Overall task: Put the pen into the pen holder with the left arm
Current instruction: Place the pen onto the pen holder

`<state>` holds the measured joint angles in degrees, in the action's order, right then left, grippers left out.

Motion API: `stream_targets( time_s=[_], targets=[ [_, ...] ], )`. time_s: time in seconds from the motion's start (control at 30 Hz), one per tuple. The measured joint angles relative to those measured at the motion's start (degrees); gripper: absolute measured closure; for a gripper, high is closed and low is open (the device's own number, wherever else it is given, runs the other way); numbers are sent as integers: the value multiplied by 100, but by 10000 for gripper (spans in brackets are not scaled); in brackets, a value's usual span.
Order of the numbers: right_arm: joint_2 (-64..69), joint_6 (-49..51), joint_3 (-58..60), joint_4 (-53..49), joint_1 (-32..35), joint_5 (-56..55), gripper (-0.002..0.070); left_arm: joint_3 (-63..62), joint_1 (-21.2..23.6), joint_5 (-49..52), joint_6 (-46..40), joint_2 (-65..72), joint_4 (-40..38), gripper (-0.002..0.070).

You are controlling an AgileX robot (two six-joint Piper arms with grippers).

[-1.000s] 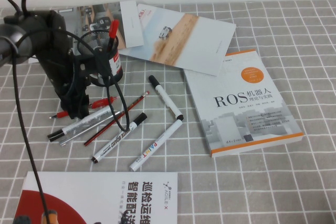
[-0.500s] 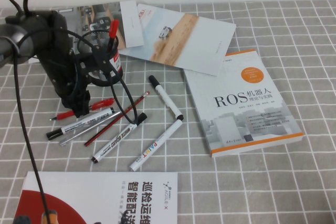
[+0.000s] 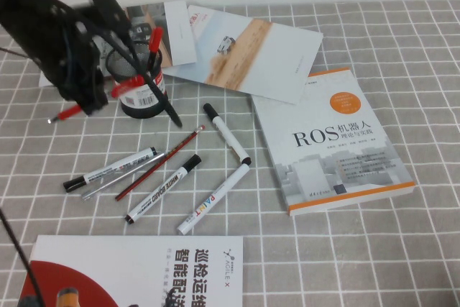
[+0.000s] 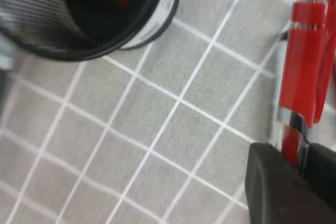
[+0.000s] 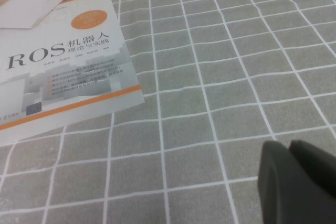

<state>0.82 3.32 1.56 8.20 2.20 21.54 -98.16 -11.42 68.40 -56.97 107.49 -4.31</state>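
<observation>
The left hand (image 3: 92, 102) hangs above the tabletop (image 3: 345, 249) at the far left, pinching the pen (image 3: 97, 98) across the middle of its barrel, so the red cap sticks out to the right toward the pen holder (image 3: 144, 80) and the thin tip points left. The pen is carried nearly level and off the cloth, its cap end just beside the holder's labelled wall; that flat hold probably comes from picking it up lying down, and it would need tilting upright before it can drop through the rim. In the left wrist view the red barrel (image 4: 307, 72) runs up from between the dark fingers (image 4: 273, 182), with the mesh cup's open mouth (image 4: 94, 19) off to one side and something red already standing inside it. The white markers (image 3: 108, 170) and the thin dark-red pencil (image 3: 158, 163) lie in a loose fan nearer the camera, well clear. The ROS book (image 3: 330, 141) sits to the right. The right hand (image 5: 296, 182) is parked low over bare cloth near that book, its fingers pressed together and holding nothing.
</observation>
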Motion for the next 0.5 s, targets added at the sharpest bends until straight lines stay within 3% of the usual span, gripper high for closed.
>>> stream_targets(
  time_s=[0.33,0.5],
  targets=[
    [0,0,0,0,0,0,691,178,-12,-12,564,-1313,-1356,605],
    [0,0,0,0,0,0,691,838,-228,-360,805,-1600,-1523,605]
  ],
)
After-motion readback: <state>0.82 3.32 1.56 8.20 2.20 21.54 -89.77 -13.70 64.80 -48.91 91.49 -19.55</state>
